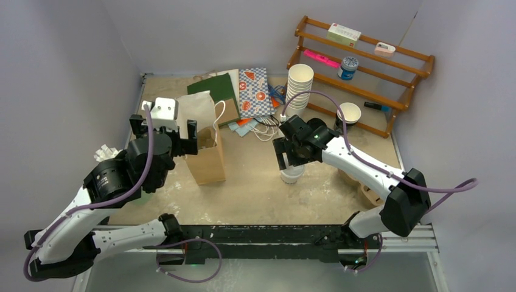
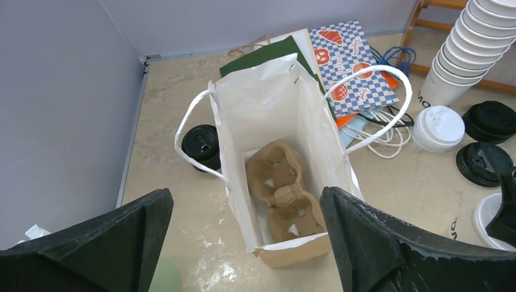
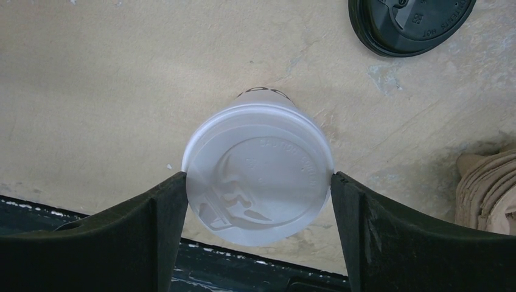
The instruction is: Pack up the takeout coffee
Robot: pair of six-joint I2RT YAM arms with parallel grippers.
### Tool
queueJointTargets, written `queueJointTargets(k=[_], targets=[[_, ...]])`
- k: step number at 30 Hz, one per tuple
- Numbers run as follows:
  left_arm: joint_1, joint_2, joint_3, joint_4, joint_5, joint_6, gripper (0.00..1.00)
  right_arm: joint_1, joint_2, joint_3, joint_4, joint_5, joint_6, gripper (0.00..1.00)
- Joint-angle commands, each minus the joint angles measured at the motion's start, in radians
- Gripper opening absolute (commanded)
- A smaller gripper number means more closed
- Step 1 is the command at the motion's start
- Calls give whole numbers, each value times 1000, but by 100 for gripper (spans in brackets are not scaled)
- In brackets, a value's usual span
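Left wrist view: a brown paper bag (image 2: 274, 121), white inside, is seen standing upright and open on the table (image 2: 182, 237). A brown pulp cup carrier (image 2: 283, 188) is lodged at its bottom, its round wells in plain sight. The black-lidded cup (image 2: 201, 145) is set on the table just beside the bag's left wall, next to a white handle loop. A tall stack of white cups (image 2: 471, 55) is placed at the far right, with black lids (image 2: 490, 118) lying near its foot. In the top external view a dark lidless cup (image 1: 349, 112), white inside, is found in front of the wooden rack (image 1: 365, 67).

The left gripper (image 2: 244, 194) is poised above the bag's mouth with its fingers spread wide, and nothing is held or touched by it. The white-lidded cup (image 3: 258, 140) is stood upright on the table, well apart from the bag and to its right. It is straddled by the right gripper (image 3: 258, 177), whose jaws are set apart with one fingertip (image 3: 170, 194) at each side of the lid's rim. Whether the rim is pressed or merely met cannot be told.
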Motion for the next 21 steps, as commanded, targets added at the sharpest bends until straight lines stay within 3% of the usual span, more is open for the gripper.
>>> queueJointTargets(k=[1,4,14,16,21], targets=[[3,18,13,-25,-23,-23,100,6,0,-6,1,-5,1,82],[2,20,14,-9,-19,-12,100,6,-4,2,-2,-4,-1,78],[33,87,37,6,-9,18,100,6,-59,37,-5,9,-19,75],[111,108,39,23,63,46,100,6,-64,38,-1,5,-26,74],[512,205,40,39,485,124,100,6,-75,29,4,-6,-31,73]])
